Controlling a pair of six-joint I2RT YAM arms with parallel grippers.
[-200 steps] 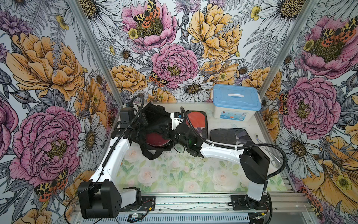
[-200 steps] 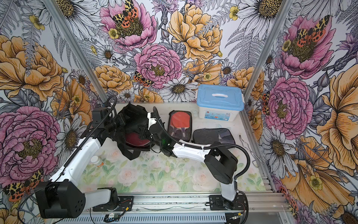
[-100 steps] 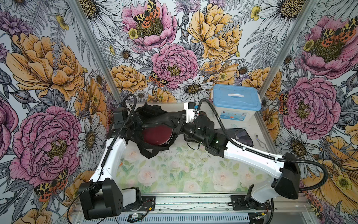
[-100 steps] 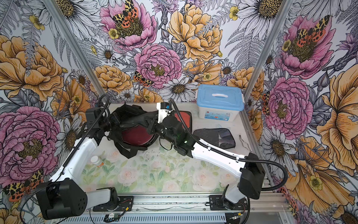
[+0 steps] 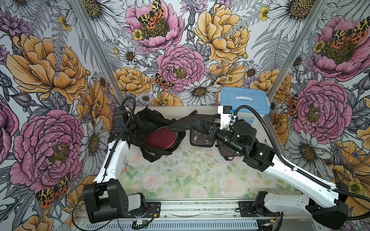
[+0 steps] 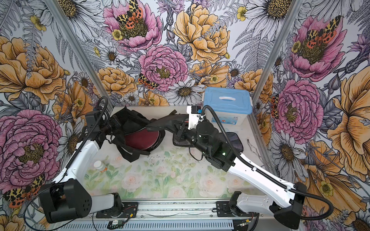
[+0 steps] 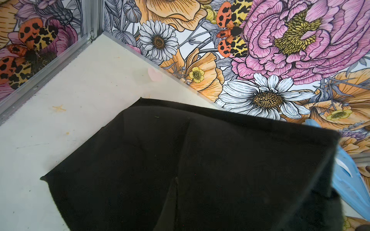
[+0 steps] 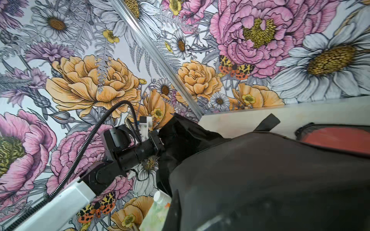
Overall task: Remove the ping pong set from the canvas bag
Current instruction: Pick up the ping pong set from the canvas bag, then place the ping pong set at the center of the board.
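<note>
The black canvas bag (image 5: 152, 122) lies on its side at the back left, and the maroon cover (image 5: 162, 138) shows in its mouth. My left gripper (image 5: 137, 128) is shut on the bag's fabric, which hides its jaws in the left wrist view. My right gripper (image 5: 210, 130) is shut on a black paddle case (image 5: 190, 123), held off the table just right of the bag. That case fills the right wrist view as a dark grey surface (image 8: 270, 180). Under it a clear-fronted case (image 5: 200, 140) with a red paddle (image 8: 336, 140) lies on the table. The dark see-through pouch (image 6: 234, 140) lies beneath my right arm.
A white box with a light-blue lid (image 5: 244, 100) stands at the back right. A small white bottle (image 6: 99, 165) lies beside my left arm. A bent metal wire (image 6: 258, 152) rests along the right edge. The bag's strap (image 5: 152, 156) loops toward the front.
My right gripper has drawn the black paddle case out of the bag's mouth and rightward, over the red-paddle case. My left gripper has kept its hold on the bag.
</note>
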